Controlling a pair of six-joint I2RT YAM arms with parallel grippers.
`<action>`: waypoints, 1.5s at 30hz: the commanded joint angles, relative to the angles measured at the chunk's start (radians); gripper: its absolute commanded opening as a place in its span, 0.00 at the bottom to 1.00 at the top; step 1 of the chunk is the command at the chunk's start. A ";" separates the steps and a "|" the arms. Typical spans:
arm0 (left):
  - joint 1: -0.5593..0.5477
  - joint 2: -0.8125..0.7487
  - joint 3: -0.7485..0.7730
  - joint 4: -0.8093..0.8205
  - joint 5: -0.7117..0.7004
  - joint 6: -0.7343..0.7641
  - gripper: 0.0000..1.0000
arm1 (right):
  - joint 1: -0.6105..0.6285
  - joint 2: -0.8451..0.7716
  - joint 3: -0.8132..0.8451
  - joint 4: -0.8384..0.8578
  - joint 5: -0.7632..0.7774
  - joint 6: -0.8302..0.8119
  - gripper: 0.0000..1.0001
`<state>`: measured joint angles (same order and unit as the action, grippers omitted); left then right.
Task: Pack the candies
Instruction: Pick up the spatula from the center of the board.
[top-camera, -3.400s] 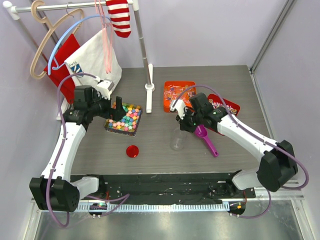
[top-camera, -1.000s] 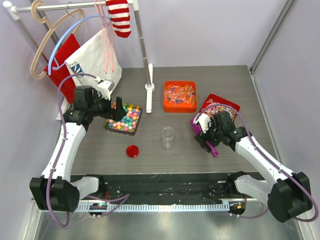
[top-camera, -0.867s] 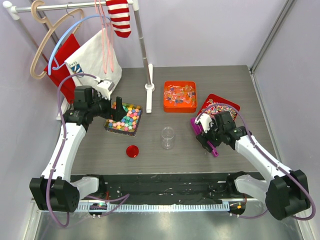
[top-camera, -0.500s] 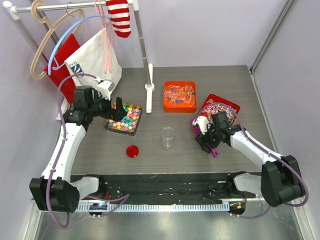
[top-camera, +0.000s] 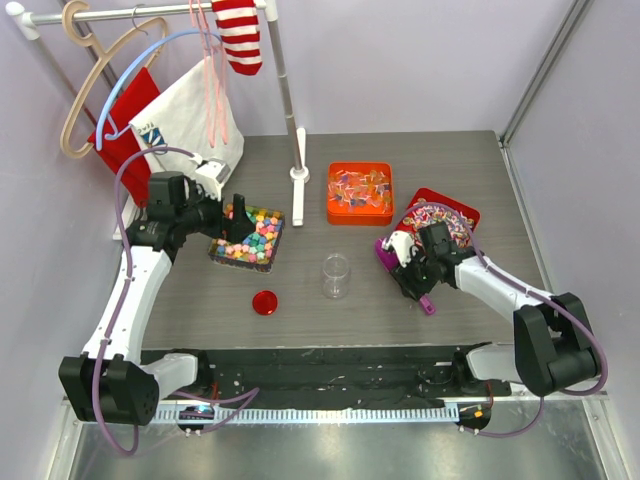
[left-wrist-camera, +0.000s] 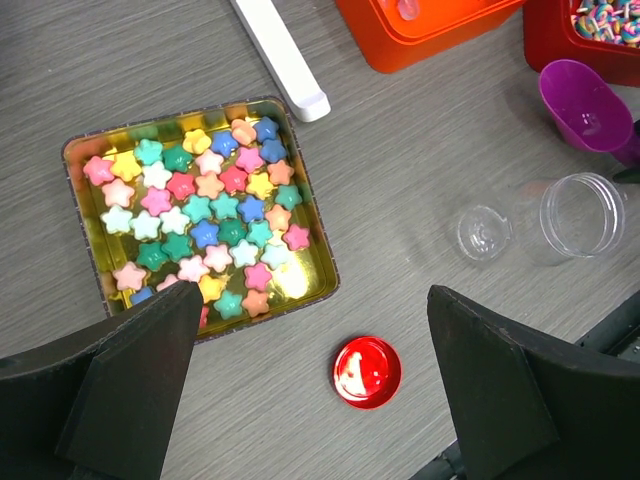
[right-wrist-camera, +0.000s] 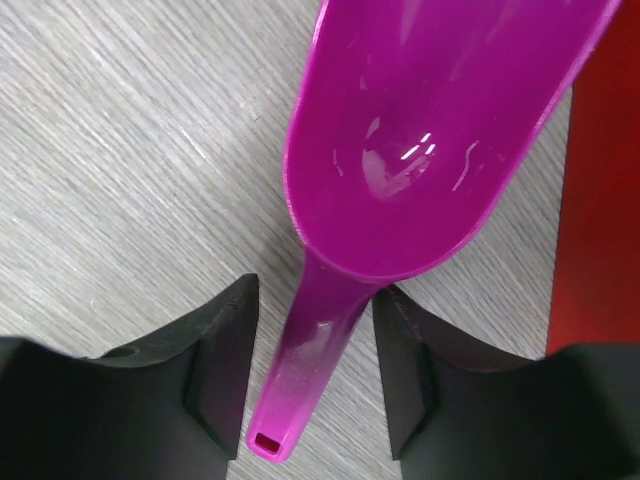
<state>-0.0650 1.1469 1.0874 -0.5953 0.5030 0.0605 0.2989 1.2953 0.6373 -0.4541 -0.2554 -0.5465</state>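
The left hand hangs with its fingers spread wide above the square tin on the counter, in which the candies, star-shaped and pastel, lie in a single layer. The right hand straddles the handle of the purple scoop, its half-spread fingers either side with narrow gaps showing. A clear jar stands near the scoop.

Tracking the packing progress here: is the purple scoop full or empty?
Empty. The right wrist view shows the scoop lying on the table with a bare, glossy bowl, its handle between the fingers of the right gripper.
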 joint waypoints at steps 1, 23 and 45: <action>-0.001 -0.032 -0.004 0.029 0.045 0.010 1.00 | -0.003 -0.001 0.005 0.054 0.008 0.005 0.47; -0.140 0.145 0.402 -0.147 0.426 0.053 1.00 | 0.204 -0.358 0.350 -0.090 0.427 -0.046 0.04; -0.429 0.577 0.833 -0.267 0.390 -0.056 0.99 | 0.356 -0.215 0.513 -0.120 0.450 -0.026 0.02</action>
<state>-0.4576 1.7042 1.8435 -0.8391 0.9031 0.0238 0.6273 1.0687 1.1591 -0.6151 0.1612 -0.5716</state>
